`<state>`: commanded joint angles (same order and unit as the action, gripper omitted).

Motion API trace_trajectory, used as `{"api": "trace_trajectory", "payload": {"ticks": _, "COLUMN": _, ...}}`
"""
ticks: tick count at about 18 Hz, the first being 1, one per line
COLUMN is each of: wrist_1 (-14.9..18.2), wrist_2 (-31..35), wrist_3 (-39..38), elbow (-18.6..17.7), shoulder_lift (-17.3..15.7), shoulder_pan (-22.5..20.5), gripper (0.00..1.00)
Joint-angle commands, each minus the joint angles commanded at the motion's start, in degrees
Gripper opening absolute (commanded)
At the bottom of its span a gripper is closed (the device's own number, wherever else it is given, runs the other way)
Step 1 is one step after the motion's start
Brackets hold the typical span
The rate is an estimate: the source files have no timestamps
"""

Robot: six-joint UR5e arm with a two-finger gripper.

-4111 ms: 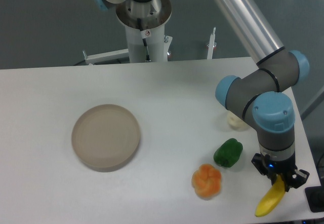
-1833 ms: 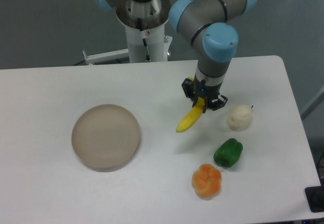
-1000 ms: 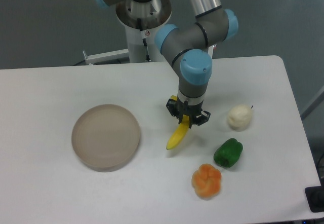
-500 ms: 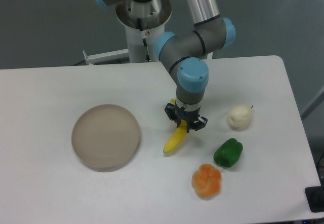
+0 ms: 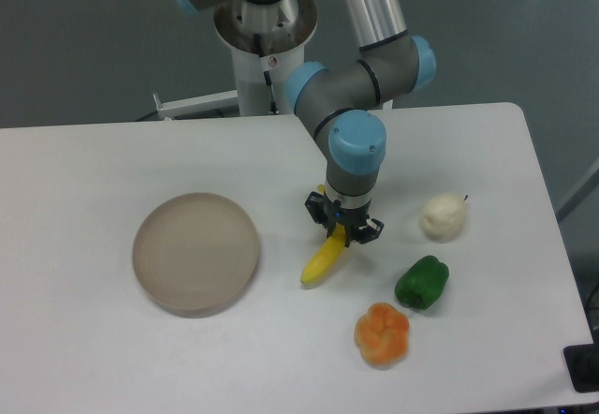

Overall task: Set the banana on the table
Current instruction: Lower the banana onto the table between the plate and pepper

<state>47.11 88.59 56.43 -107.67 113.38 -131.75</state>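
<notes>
The banana (image 5: 323,259) now sits almost exactly where it was half a second ago, its free tip at or almost on the table (image 5: 112,161); contact cannot be confirmed. You can judge the carry from the near right corner finished and the set-down nearly complete. Its long axis runs diagonally, lower tip pointing down-left toward the beige plate (image 5: 196,253), upper end sticking out at the gripper's upper left. The fingers are closed narrowly on the banana's middle. The green pepper (image 5: 422,282), orange fruit (image 5: 382,333) and pale fruit (image 5: 443,216) lie apart to the right.
</notes>
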Motion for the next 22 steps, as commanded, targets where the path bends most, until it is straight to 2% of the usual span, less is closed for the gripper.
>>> {"api": "trace_trajectory", "payload": {"ticks": 22, "wrist_1": 0.00, "wrist_2": 0.00, "wrist_3": 0.17, "elbow": 0.35, "shoulder_lift": 0.97, "shoulder_pan": 0.00, "gripper": 0.27}}
